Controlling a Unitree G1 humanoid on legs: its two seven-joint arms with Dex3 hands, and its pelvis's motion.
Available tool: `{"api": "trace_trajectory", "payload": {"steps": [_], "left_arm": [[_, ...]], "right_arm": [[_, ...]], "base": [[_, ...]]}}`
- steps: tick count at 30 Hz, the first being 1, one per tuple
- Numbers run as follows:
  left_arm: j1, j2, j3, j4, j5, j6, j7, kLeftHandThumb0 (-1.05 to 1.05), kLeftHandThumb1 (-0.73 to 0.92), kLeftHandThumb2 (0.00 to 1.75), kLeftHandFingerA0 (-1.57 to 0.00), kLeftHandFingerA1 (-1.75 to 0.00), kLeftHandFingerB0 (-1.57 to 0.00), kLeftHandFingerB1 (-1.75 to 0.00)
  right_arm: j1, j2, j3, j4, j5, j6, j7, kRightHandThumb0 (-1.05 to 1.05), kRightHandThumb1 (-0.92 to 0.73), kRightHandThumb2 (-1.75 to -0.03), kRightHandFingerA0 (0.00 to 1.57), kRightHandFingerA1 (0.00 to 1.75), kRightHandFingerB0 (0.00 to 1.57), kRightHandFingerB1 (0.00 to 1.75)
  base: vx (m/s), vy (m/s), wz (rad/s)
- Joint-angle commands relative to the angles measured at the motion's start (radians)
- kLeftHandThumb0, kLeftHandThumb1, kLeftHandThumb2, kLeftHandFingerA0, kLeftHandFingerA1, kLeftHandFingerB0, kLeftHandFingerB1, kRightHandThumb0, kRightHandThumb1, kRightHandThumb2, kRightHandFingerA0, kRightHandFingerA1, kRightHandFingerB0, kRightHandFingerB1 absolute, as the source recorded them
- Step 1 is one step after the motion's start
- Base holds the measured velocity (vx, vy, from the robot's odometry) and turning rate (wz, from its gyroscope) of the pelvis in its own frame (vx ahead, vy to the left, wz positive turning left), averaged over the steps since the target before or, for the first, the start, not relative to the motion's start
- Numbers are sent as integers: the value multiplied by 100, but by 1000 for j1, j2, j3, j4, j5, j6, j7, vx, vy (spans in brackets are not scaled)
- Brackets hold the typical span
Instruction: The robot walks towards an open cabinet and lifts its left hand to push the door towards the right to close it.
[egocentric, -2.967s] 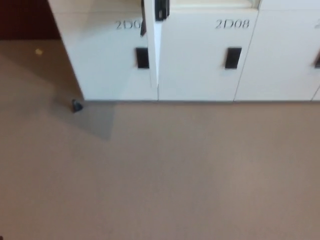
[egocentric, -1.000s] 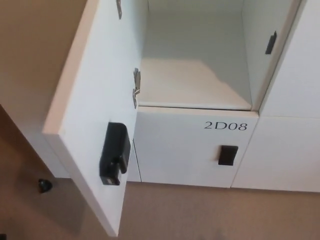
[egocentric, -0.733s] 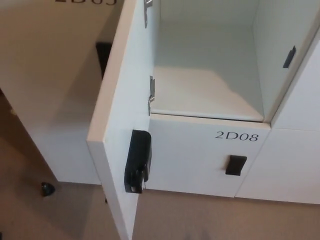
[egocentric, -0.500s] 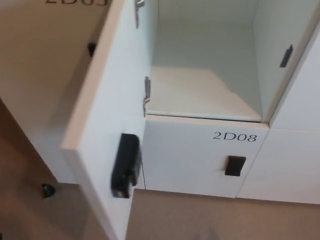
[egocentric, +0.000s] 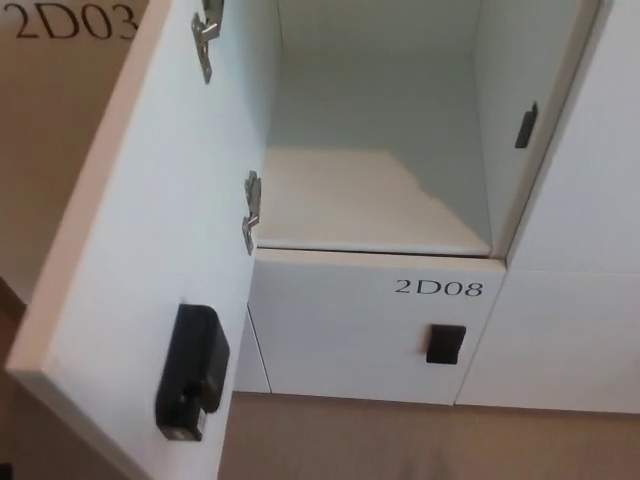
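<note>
An open white cabinet compartment (egocentric: 375, 140) fills the upper middle of the head view, bare inside. Its door (egocentric: 150, 210) swings out toward me on the left, hinged at two metal hinges (egocentric: 250, 212) on the compartment's left edge. A black lock box (egocentric: 190, 372) sits on the door's inner face near its free edge. A small black strike plate (egocentric: 526, 126) is on the compartment's right wall. Neither of my hands shows in the picture.
Below the compartment is a shut locker door marked 2D08 (egocentric: 437, 288) with a black handle (egocentric: 445, 344). A panel marked 2D03 (egocentric: 70, 22) is at the upper left. More white locker fronts (egocentric: 580, 300) run right. Beige carpet (egocentric: 420, 445) lies at the bottom.
The camera has come closer and shifted, so the open door now looms larger at the left and the small black object on the floor has left the picture.
</note>
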Motion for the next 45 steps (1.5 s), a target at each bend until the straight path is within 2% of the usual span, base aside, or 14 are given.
{"api": "trace_trajectory", "payload": {"steps": [1, 12, 22, 23, 25, 26, 34, 35, 42, 43, 44, 45], "left_arm": [[2, 19, 7, 8, 3, -31, 4, -64, 74, 91, -33, -49, -21, -43], [8, 19, 3, 3, 8, -42, 3, -65, 73, 91, -32, -49, -20, -43], [-3, 18, 2, 0, 13, -47, 18, -63, 73, 90, -34, -50, -23, -44], [-4, 18, 2, 1, 11, -46, 15, -65, 73, 90, -32, -49, -22, -43], [-4, 18, 3, 2, 9, -44, 9, -65, 73, 90, -32, -49, -22, -43], [-3, 17, 3, -1, 9, -47, 8, -63, 73, 90, -33, -49, -22, -43], [6, 14, 1, -19, 12, -55, 13, -63, 73, 90, -33, -49, -22, -43], [4, 12, 1, -24, 9, -55, 11, -63, 74, 90, -32, -49, -21, -43], [6, 11, 3, -31, 8, -48, 18, -64, 72, 90, -35, -50, -23, -44], [6, 11, 2, -31, 10, -50, 21, -63, 73, 90, -34, -50, -22, -44], [6, 11, 2, -31, 10, -50, 21, -63, 73, 90, -34, -50, -22, -44], [6, 11, 1, -27, 11, -56, 18, -63, 73, 90, -33, -50, -21, -43]], "right_arm": [[1, -5, 9, 9, -14, 7, -10, -65, -92, -69, 33, 39, 22, 32], [6, -7, 21, 3, -22, 1, -7, -65, -92, -70, 35, 41, 23, 33], [-4, -10, 25, 8, -24, 9, 2, -64, -92, -70, 34, 41, 23, 34], [-3, -11, 30, 6, -29, 8, -3, -67, -78, -101, 30, 51, 21, 45], [-2, -13, 36, 4, -35, 6, -9, -67, -78, -101, 30, 51, 21, 45], [-2, -12, 36, 5, -35, 5, -10, -65, -92, -71, 35, 42, 25, 34], [-1, -13, 40, 8, -35, 2, -2, -64, -92, -71, 35, 41, 27, 35], [-2, -13, 41, 7, -34, 4, -3, -70, -86, -74, 35, 43, 25, 36], [-3, -19, 61, 14, -62, -5, -20, -65, -92, -71, 34, 43, 27, 35], [-1, -19, 64, 12, -64, -8, -20, -57, -75, -111, 34, 58, 16, 47], [-1, -19, 64, 12, -64, -8, -20, -57, -75, -111, 34, 58, 16, 47], [0, -21, 71, 14, -72, -14, -23, -68, -89, -75, 36, 44, 26, 36]], "base": [[112, 32, 2], [77, 87, 4], [-26, -203, -9], [28, -83, -1], [0, 0, 0], [0, 0, 0], [33, 104, 5], [-18, 221, 7], [7, 36, 3], [0, 0, 0], [0, 0, 0], [0, 0, 0]]}}
